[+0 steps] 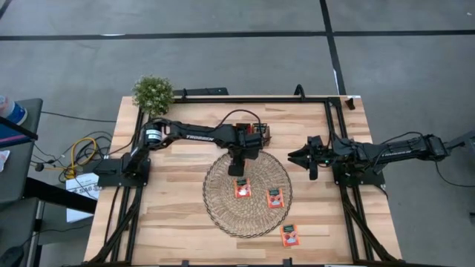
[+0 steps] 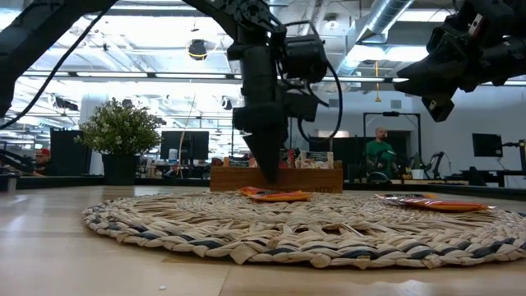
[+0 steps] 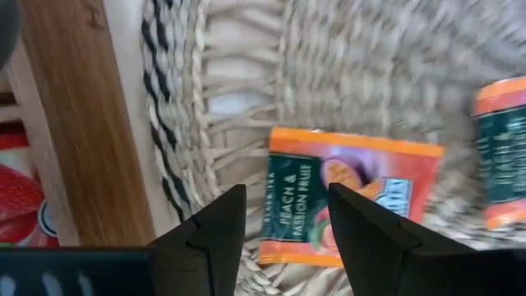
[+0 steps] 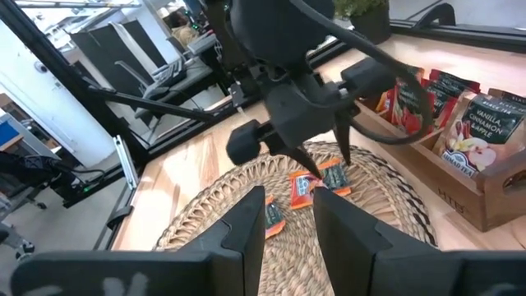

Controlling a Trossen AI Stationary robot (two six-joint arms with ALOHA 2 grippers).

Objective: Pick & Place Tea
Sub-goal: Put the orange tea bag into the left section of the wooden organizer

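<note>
1. The left tool (image 1: 239,172) hung over the round woven mat (image 1: 223,211), at about the mat's 11 o'clock in the high view, pointing down.
2. Its fingers (image 3: 215,234) stood apart with nothing between them; in the left wrist view an orange tea sachet (image 3: 349,197) with a dark green panel lay flat on the weave just beyond the fingertips, apart from them.
3. In the high view that sachet (image 1: 243,188) lay just below the left tool, toward the mat's middle-upper part.
4. A second sachet (image 1: 275,197) lay on the mat near its 3 o'clock side, close to the first but not touching it.
5. A third sachet (image 1: 290,236) lay on the bare worktop (image 1: 171,215), just off the mat's edge at about 5 o'clock.
6. A small brown wooden tray (image 4: 460,177) stood on the worktop beyond the mat's 12 o'clock edge, with more sachets standing upright in its compartments, some red, some pale.
7. The right tool (image 1: 298,156) was held above the worktop at roughly the mat's 2 o'clock, off the mat, aimed toward the left arm.
8. Its fingers (image 4: 349,226) stood a little apart, grasping nothing.
9. A potted green plant (image 1: 153,93) sat at the worktop's far corner, about 11 o'clock from the mat.
10. In the low view a person (image 2: 379,152) sat in the room well behind the worktop.
</note>
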